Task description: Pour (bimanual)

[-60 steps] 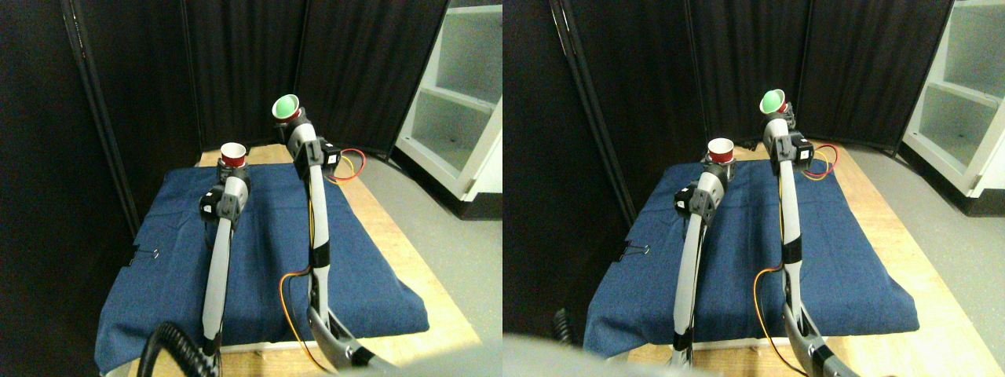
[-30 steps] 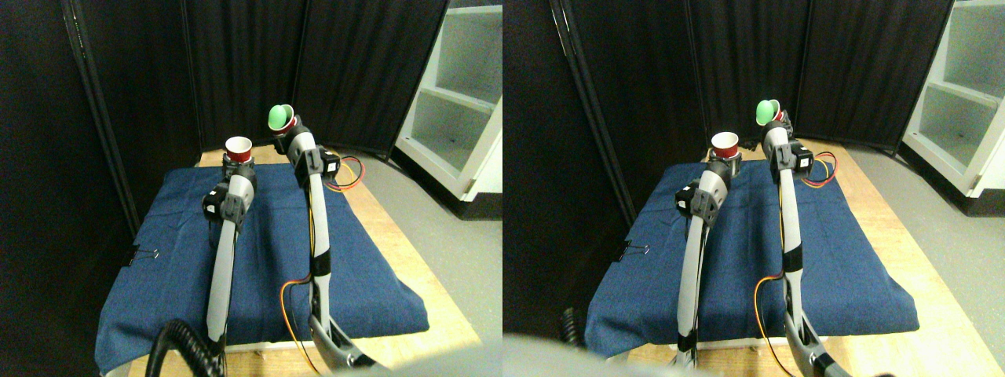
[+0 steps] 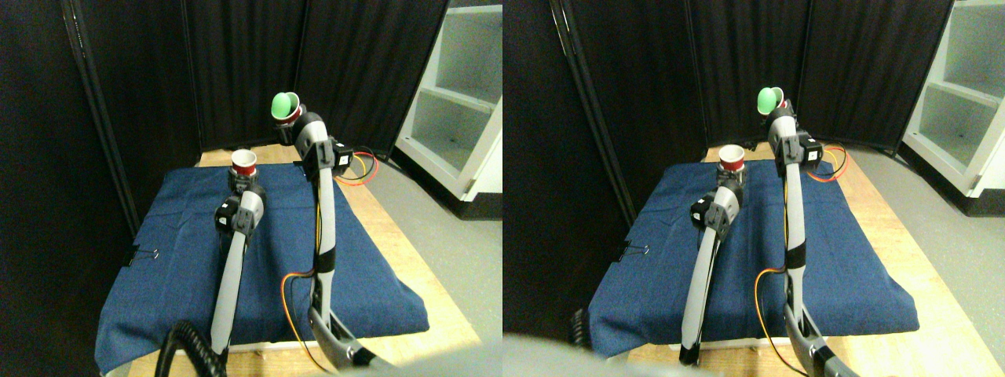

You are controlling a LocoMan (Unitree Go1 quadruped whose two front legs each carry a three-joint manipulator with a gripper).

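Stereo pair view: left gripper (image 3: 243, 176) clasps upright red cup (image 3: 244, 162); right gripper (image 3: 291, 126) clasps tilted green-lined cup (image 3: 283, 106).

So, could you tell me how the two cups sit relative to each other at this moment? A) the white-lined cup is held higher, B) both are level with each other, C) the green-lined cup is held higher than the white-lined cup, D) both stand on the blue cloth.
C: the green-lined cup at the right manipulator's tip sits tilted and clearly above the upright white-lined cup on the left manipulator, both raised off the blue cloth.
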